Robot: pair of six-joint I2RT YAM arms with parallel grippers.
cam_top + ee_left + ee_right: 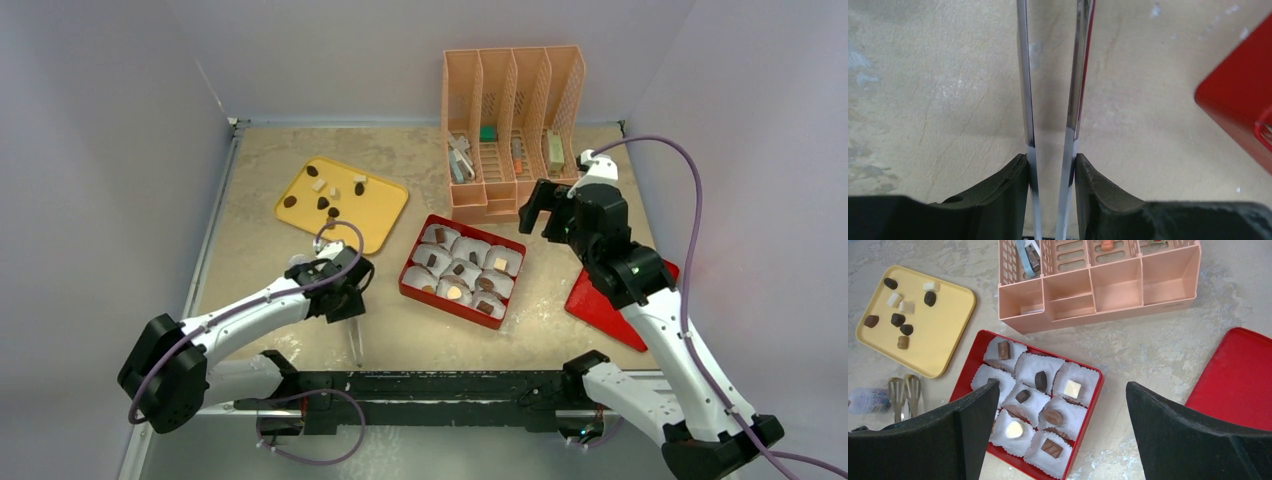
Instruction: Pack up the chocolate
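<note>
Left gripper [343,292] is clenched on a pair of metal tongs [353,342]. In the left wrist view the two dark fingers [1003,185] press the blades from either side, and a narrow gap shows between the blades. The tongs point toward the near edge of the table [250,255], over bare surface just left of the red box [447,305]. In the wrist view the box corner sits off to the right, apart from the blades. Right gripper [540,215] hangs released, with its jaws wide and nothing between them, above the strip between the box and the pink organizer [470,200]. The chocolate [325,203] is in two places. Several dark, tan and white pieces lie loose on the yellow tray [385,205] at rear left. Others sit one apiece in the white paper cups [470,248] inside the box, though part of the box is hidden behind the left finger in the right wrist view. A band of bare table separates the tray's right corner from the box's rear left corner. The organizer's front edge stands near the box's rear wall but does not touch it. The red lid [600,305] lies flat to the right of the box and well apart from it, partly under the right arm.
</note>
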